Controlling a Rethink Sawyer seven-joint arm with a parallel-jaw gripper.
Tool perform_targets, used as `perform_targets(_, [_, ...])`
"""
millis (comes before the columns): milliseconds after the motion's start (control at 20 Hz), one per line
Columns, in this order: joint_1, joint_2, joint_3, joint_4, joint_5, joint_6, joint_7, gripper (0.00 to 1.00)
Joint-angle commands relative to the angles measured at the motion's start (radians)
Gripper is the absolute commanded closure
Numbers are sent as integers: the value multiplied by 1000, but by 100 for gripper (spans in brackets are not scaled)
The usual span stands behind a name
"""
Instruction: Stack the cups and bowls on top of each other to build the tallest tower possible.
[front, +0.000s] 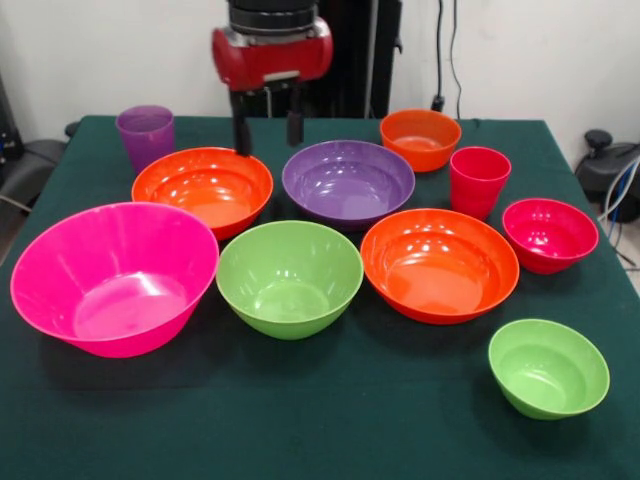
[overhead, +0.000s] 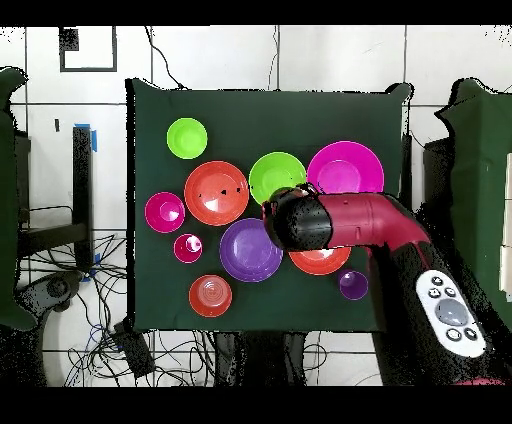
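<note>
We see gripper (front: 268, 127) jaws parted, empty, above gap between orange bowl and glossy purple plastic bowl (front: 348, 181); dark green tablecloth (front: 300, 420) beneath.

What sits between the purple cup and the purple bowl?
In the front view, the orange bowl lies between the purple cup and the purple bowl; the hand hangs above the gap between the two bowls.

Pink, orange, purple, green bowls (front: 290, 275); dark-green table (front: 300, 430).
</note>
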Motion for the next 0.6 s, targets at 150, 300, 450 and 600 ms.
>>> perform_targets(150, [-81,66,99,-59,-93,122,-255,0])
perform_targets(300, [-106,99,122,-104,-135,125,-305,0])
perform_targets(450, [-132,141,159,-160,-171,136,-363,0])
perform_targets(600, [-152,171,191,-168,-196,128,-384,0])
